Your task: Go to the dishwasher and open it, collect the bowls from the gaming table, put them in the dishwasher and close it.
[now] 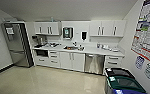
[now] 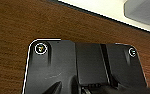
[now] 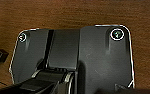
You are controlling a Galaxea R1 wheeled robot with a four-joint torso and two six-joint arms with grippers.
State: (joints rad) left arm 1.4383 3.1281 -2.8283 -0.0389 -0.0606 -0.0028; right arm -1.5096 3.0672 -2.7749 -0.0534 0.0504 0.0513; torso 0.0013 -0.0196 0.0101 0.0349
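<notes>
Robot's facing the closed dishwasher (image 1: 94,63) from across the kitchenette; those bins (image 1: 123,81) are sitting close, probably risking a clip. Can't tell either pincer's state.

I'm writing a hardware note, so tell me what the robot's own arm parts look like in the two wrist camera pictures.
Both wrist views show a wide matte-black plate with rounded corners, its rim catching a thin pale highlight. Small round fittings ringed in white sit at the corners. A dark jointed bar runs across the middle of each plate. In the right wrist view, a curved silvery-grey part sits below the bar.
</notes>
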